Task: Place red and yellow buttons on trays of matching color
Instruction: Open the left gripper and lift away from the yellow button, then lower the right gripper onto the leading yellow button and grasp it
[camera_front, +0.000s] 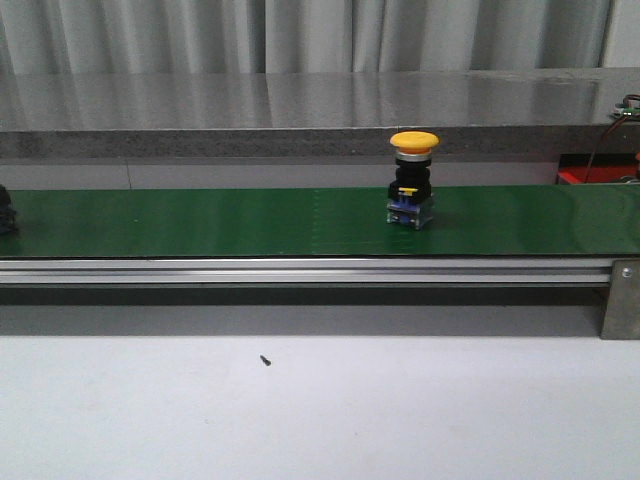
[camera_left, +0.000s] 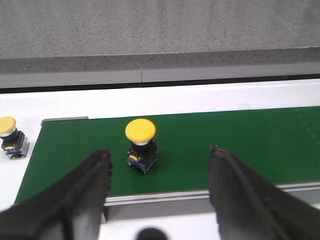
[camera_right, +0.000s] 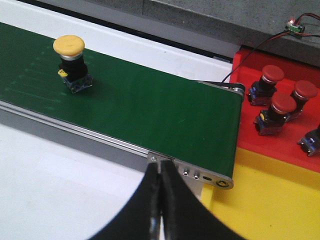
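Green belting is carrying the yellow button (camera_front: 413, 178) upright, near the belt's right end where the red tray (camera_right: 260, 145) is waiting. We are closing our left gripper (camera_left: 160, 170) facing the button, apparently ready to straddle it, while our right gripper (camera_right: 161, 200) is resting pressed together, empty, just short of the belt's end.

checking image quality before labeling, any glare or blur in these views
Front view: pale streaks of glare on the green belt; yellow button sharp. Left wrist view: left pincer fingers blurred, button crisp. Right wrist view: right pincer soft, red buttons clear.
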